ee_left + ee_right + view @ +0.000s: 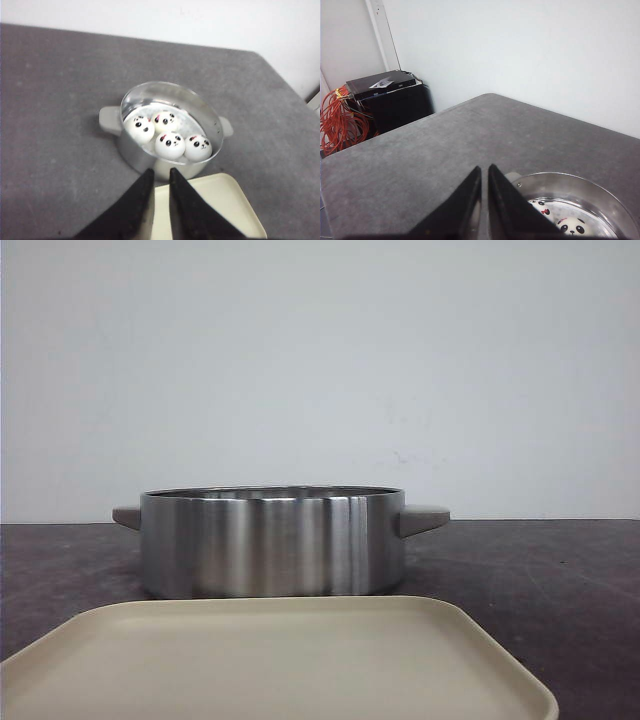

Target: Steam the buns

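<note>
I see four white panda-faced buns (169, 137) sitting inside the round steel pot (167, 150); left gripper (159, 176) and right gripper (484, 172) both nearly closed, empty.

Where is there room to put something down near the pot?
The beige tray in front of the pot is bare. In the left wrist view, grey table lies open on both sides of the pot and behind it, up to the wall. Inside the pot is crowded: four buns sit close together.
</note>
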Controlling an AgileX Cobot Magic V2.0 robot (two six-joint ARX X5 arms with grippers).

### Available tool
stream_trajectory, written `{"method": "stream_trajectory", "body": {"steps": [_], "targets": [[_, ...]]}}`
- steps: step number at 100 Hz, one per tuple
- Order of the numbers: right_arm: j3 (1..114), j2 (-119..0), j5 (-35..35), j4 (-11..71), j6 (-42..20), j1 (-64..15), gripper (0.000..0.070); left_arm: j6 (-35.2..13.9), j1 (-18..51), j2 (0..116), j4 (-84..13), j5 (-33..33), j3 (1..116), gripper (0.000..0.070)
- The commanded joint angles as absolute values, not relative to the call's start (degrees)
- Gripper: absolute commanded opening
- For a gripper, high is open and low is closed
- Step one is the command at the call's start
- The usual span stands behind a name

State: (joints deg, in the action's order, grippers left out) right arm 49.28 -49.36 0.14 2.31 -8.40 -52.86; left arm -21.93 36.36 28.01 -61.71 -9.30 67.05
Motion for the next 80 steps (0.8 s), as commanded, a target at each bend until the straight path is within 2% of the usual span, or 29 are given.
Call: {"method": "stream_trajectory", "body": {"steps": [1, 23, 47, 63, 80], "targets": [[49.9, -49.7, 0.1, 1.7, -9.0, -53.5, 0.0017, -22.1, 36.8, 28.0, -61.4, -9.6, 67.7, 0.0], [49.9, -49.5, 0.0, 2.1, -9.0, -53.6, 0.0017, -22.1, 36.8, 28.0, -61.4, -9.6, 67.7, 0.0], [49.8, -44.1, 1.0, 2.9, -8.3, -52.3, 0.0017, -22.1, 36.8, 28.0, -61.4, -9.6, 67.7, 0.0], [46.9, -35.5, 2.9, 9.2, -6.9, -45.4, 0.0017, -22.1, 36.8, 28.0, -61.4, -9.6, 67.7, 0.0], [36.0, -26.0, 3.2, 4.0, -6.9, -36.0, 0.0017, -22.1, 36.8, 28.0, -61.4, -9.6, 67.7, 0.0]]}}
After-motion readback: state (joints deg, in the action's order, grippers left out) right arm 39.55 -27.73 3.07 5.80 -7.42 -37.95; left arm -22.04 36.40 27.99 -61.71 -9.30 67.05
